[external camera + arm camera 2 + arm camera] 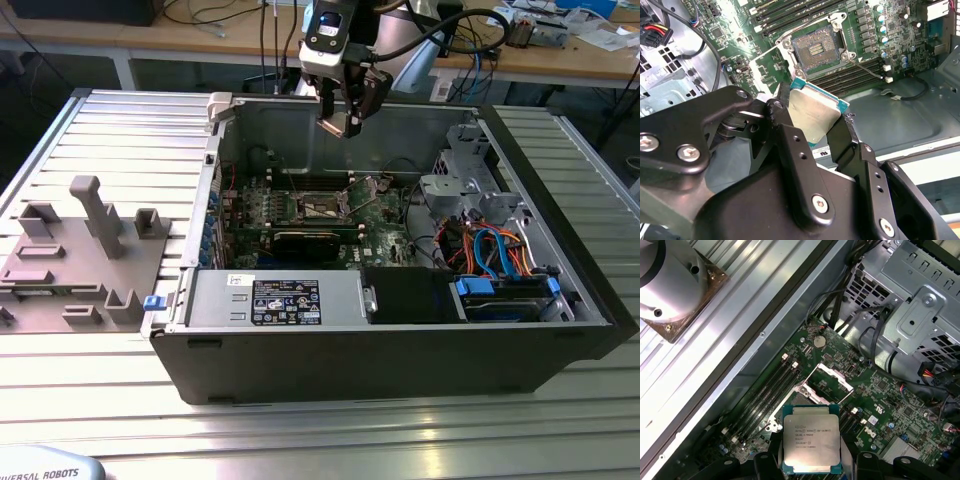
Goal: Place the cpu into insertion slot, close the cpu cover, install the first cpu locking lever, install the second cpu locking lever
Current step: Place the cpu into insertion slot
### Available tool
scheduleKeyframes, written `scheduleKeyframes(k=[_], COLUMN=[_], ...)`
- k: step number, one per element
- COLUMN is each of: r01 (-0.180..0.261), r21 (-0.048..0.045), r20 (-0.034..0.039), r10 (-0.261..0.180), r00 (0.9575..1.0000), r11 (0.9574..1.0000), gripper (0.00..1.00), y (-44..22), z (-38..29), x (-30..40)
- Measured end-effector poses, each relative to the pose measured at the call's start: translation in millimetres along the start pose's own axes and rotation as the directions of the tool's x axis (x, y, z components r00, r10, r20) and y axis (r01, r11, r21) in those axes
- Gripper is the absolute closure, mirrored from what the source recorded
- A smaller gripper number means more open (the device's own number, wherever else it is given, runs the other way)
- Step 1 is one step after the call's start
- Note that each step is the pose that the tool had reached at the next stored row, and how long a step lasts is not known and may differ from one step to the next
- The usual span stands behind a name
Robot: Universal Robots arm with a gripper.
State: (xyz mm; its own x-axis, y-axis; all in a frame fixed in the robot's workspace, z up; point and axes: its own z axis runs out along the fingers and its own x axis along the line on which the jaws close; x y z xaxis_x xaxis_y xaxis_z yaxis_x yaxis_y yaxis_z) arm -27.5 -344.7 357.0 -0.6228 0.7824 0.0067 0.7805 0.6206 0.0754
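My gripper (345, 118) hangs above the open black computer case (400, 350), over its back wall, and is shut on the cpu (815, 112). The cpu is a small square chip with a silvery top and a green edge, pinched on two opposite sides by the black fingers (790, 142). In the first wrist view the cpu (811, 442) shows its printed face. The insertion slot (815, 47) lies bare on the green motherboard, well below the chip and apart from it. The cpu cover (832, 381) stands tilted up beside the slot (320, 207). A thin wire lever (870, 70) juts out from the slot's corner.
A long black card (305, 240) lies in front of the slot, and a power supply (275, 300) stands along the case's front wall. A metal drive cage (460, 185) and blue and orange cables (495, 250) are at the exterior view's right. A grey parts fixture (80, 250) sits at its left.
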Motion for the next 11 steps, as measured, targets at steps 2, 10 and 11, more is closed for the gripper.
scheduleKeyframes(k=[2, 10, 11], r01=[-0.001, -0.004, -0.005], r21=[0.0, -0.0001, -0.0001], r20=[0.0, 0.0003, 0.0004], r10=[0.001, 0.004, 0.005], r00=[1.0, 1.0, 1.0], r11=[1.0, 1.0, 1.0], gripper=[0.46, 0.46, 0.46], y=[0.0, 0.0, 0.0], z=[0.0, 0.0, 0.0], x=[0.0, 0.0, 0.0])
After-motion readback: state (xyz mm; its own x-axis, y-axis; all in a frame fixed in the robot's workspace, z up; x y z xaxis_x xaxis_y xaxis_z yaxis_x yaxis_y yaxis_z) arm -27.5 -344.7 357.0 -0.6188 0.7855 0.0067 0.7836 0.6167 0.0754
